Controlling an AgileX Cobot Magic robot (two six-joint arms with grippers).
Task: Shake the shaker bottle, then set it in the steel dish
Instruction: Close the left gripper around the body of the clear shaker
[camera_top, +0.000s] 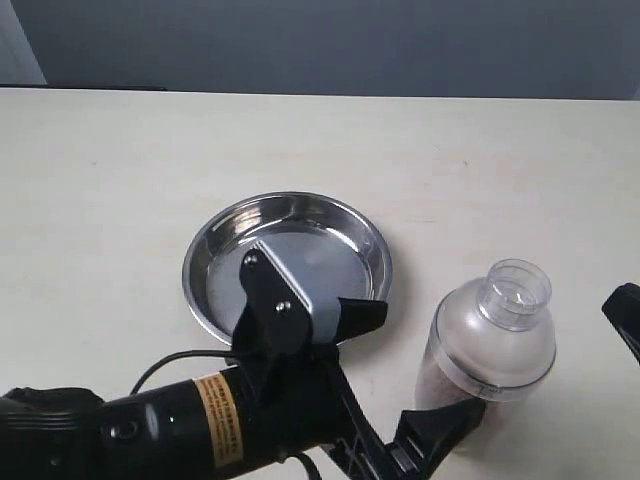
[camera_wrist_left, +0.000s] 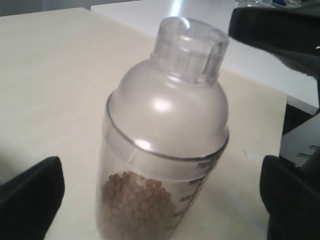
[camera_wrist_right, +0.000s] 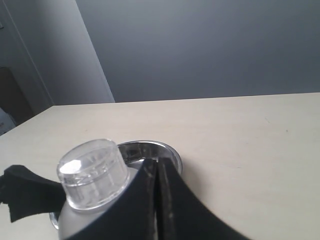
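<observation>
The pale table (camera_top: 100, 160) carries everything I'm working with. The steel dish (camera_top: 320, 250) lies flat near the middle of the exterior view with nothing in it, and my left arm partly covers its near rim.

The shaker bottle (camera_top: 495, 340) stands upright on the table to the right of the dish and clear of its rim, so its long axis is vertical.

The left gripper (camera_top: 425, 365) comes at the bottle from the dish side with its jaws spread wide. In the left wrist view one finger sits on each side of the lower body, with the bottle centred between and just ahead of them. I can't tell whether either pad is touching the plastic.

The right gripper (camera_wrist_right: 156, 190) sits close by on the bottle's far side with its jaws pressed together, holding nothing.

I judge the left arm is the one placed to take it: nudge forward, then close level across the body below the frosted dome.

The clear cap (camera_top: 517, 290) is on, and the brown granules (camera_wrist_left: 137, 200) are heaped in the bottom.
</observation>
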